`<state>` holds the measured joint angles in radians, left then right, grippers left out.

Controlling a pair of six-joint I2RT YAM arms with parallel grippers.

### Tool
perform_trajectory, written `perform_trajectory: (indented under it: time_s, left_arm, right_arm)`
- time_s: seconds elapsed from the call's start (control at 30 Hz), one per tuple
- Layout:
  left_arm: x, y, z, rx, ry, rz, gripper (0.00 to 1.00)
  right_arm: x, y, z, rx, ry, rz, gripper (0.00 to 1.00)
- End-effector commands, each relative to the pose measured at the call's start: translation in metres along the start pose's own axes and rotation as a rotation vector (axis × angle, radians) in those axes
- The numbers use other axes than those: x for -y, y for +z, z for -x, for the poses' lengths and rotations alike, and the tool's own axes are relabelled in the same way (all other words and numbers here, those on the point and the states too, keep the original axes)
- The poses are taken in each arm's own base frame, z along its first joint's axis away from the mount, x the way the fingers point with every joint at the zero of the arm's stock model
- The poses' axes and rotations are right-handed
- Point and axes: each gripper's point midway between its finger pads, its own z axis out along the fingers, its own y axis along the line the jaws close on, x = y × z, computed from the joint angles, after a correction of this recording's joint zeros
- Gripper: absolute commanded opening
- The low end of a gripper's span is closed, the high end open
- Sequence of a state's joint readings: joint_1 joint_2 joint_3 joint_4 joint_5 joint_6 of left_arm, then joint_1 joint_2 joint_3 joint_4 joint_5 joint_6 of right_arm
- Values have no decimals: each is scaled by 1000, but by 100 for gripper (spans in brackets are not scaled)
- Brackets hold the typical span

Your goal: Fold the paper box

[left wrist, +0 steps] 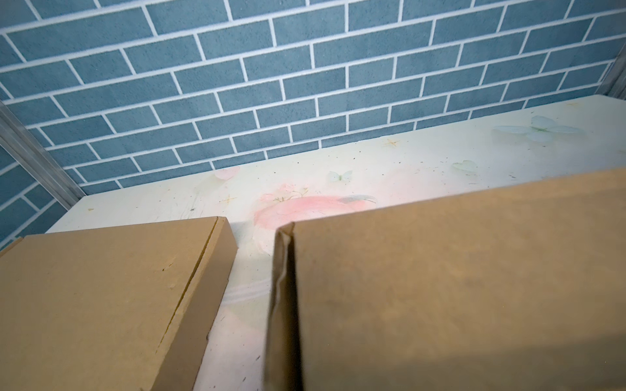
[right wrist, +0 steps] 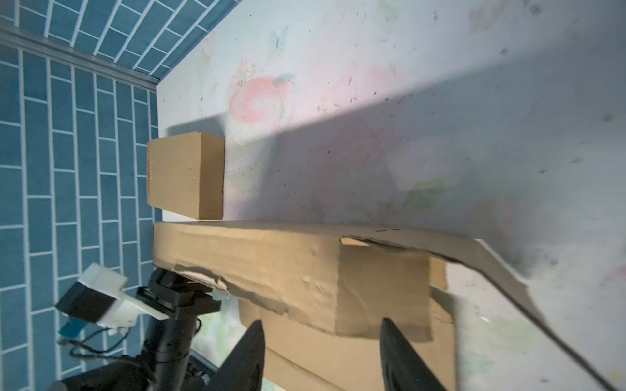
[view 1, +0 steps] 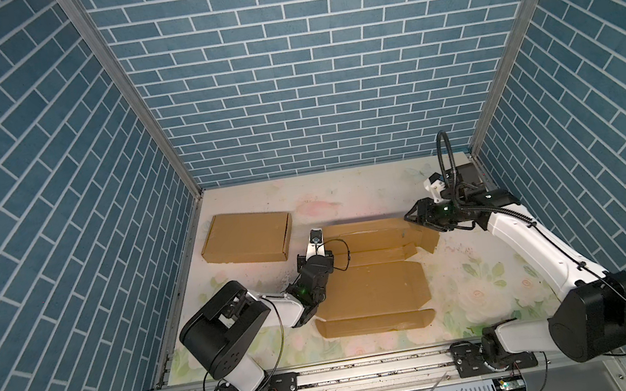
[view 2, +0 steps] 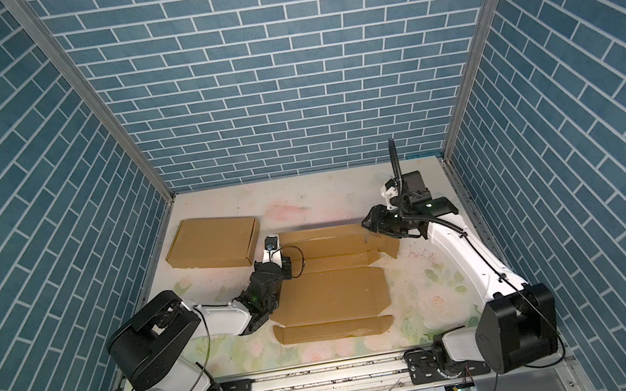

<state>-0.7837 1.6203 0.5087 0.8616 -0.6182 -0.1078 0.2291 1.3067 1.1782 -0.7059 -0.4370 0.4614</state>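
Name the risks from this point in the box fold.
The raised wall has a ragged edge by the shut left gripper; more pulling may tear it. The right gripper stands open astride the end flap, so the wall may flop back. The finished box lies close to the wall's left end; the left gripper could knock it.

Both arms pair white link shells with black joint housings. The left arm, lower left in both top views, trails a thin black cable and shows a green light. The right arm carries a ribbed black hose and a white camera mount. Black base plates show silver screws. The right gripper has two black tapered fingers.
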Motion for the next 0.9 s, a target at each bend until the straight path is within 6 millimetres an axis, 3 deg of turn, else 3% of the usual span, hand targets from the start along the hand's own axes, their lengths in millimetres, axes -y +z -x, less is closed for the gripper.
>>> perform_trajectory:
  time_s: [0.0, 0.1, 0.2, 0.4, 0.53, 0.63, 0.87]
  left_arm:
    - [-12, 3, -18, -127, 45, 50, 0]
    - [-17, 5, -20, -164, 36, 61, 0]
    - [-17, 8, -22, -171, 39, 51, 0]
    - [-13, 12, -28, -186, 60, 31, 0]
    - [-13, 14, -32, -199, 61, 28, 0]
    - [-13, 17, -33, -212, 50, 23, 0]
    - [-14, 19, -30, -228, 19, 22, 0]
  right_arm:
    - [24, -38, -4, -5, -325, -199, 58]
    - [60, -42, -1, 11, -507, -386, 58]
    - [77, -27, 4, 21, -631, -439, 62]
    - [78, 11, 15, -19, -722, -357, 62]
    - [71, 38, 5, -77, -757, -224, 58]
    - [70, 51, -5, -128, -763, -161, 51]
    - [63, 49, -1, -67, -755, -139, 11]
